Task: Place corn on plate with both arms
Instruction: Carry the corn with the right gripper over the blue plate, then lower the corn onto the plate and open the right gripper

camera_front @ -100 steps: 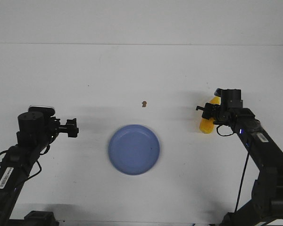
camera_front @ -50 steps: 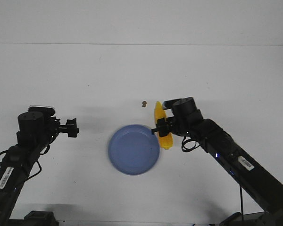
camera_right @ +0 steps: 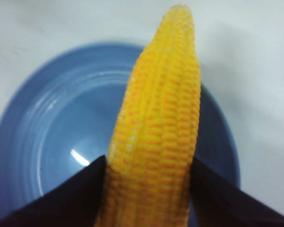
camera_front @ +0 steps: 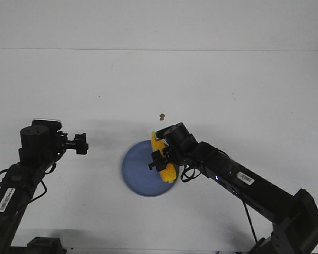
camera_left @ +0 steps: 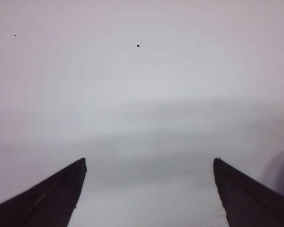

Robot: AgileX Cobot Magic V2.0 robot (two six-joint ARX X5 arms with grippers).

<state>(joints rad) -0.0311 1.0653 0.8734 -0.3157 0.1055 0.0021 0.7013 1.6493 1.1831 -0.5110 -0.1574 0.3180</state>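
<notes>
White labels with small print on both arms, too small to read. Right gripper (camera_front: 160, 160) over the plate (camera_front: 138, 177), opening around the corn (camera_front: 169, 171); fingers (camera_right: 71, 198) at both flanks of the cob's thick end in the right wrist view, tapered tip pointing away from the gripper, across the plate's far rim. Seen from the front, cob over the right half of the plate, tilted, whether touching the plate's surface not to be told. Left gripper (camera_front: 82, 144) well to the left of the plate, above bare white table (camera_front: 228, 84), jaws spread wide with nothing between them, only table and a dark fleck (camera_left: 138, 46) ahead of the fingertips (camera_left: 57, 198). Small brown speck (camera_front: 161, 116) just beyond the plate's far edge.
</notes>
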